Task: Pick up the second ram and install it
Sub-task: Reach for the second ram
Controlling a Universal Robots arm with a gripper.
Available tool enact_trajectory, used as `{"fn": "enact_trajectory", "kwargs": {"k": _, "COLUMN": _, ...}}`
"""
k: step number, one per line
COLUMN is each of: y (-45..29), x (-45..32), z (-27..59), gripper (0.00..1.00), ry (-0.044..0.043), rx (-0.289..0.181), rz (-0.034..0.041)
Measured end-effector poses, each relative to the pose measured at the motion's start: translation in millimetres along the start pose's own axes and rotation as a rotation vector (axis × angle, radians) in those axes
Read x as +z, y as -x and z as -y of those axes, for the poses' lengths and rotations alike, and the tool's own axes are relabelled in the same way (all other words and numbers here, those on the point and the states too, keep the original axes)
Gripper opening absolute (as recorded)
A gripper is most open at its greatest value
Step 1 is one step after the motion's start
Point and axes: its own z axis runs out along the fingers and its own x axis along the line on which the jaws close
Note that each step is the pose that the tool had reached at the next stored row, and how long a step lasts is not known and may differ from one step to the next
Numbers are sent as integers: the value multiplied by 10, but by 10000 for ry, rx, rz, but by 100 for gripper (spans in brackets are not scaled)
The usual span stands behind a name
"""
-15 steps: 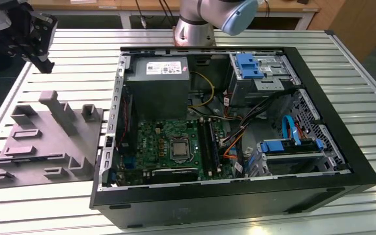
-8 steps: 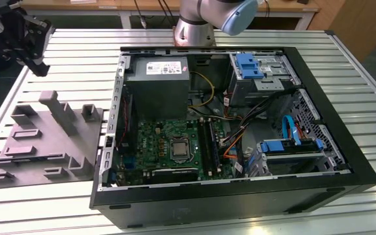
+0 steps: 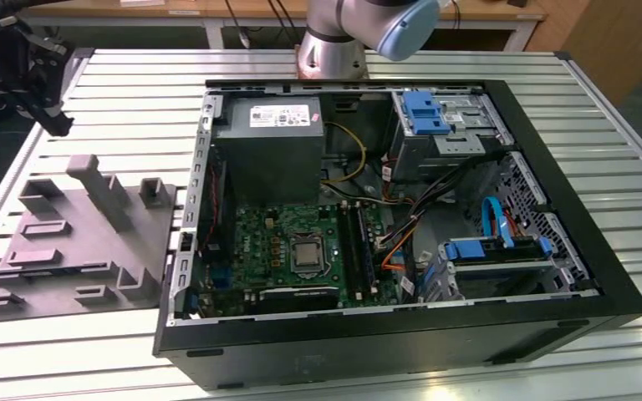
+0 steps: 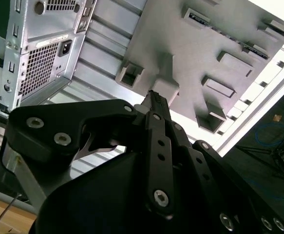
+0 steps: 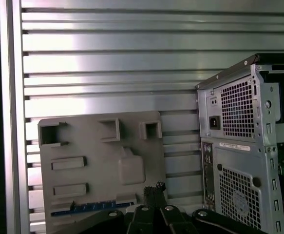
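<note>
Two black fingers [image 5: 149,193] of the gripper [image 5: 154,189] are pressed tip to tip, with nothing visible between them. The second wrist view shows the same thing: the gripper [image 4: 154,96] tapers to a single clenched point.

It hangs in the air over the grey tray [image 5: 83,141] and touches nothing. In the exterior view the gripper [image 3: 56,121] is high at the exterior view's left, above the far end of the tray [image 3: 76,251] and well apart from the computer case [image 3: 410,334].

The second ram [image 5: 88,207] is a long, thin, dark bluish strip. It sits on edge in the long slot beside one border of the tray, near the fingertips in the first wrist view but below them and untouched. The tray's other moulded pockets and raised blocks hold nothing that can be made out.

The tray lies flat on the slatted metal table [image 3: 131,83], just beside the case on the exterior view's left. The case lies open on its side and shows the green motherboard [image 3: 282,242] with its long black slots [image 3: 354,238]. The grey power supply [image 3: 267,146] sits beyond the motherboard. Whether a stick already stands in one of the slots cannot be told. Both wrist views show the perforated rear panel [image 5: 239,146] of the case.
</note>
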Motion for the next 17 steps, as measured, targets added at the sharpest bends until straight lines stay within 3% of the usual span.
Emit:
{"fn": "enact_trajectory", "kwargs": {"k": 7, "y": -99, "x": 67, "z": 11, "gripper": 10, "ry": -1, "rx": 1, "rz": -11}}
{"fn": "enact_trajectory", "kwargs": {"k": 14, "y": -103, "x": 76, "z": 11, "gripper": 10, "ry": -1, "rx": 0, "rz": -17}}
{"fn": "enact_trajectory", "kwargs": {"k": 17, "y": -106, "x": 87, "z": 13, "gripper": 10, "ry": -5, "rx": 3, "rz": -62}}
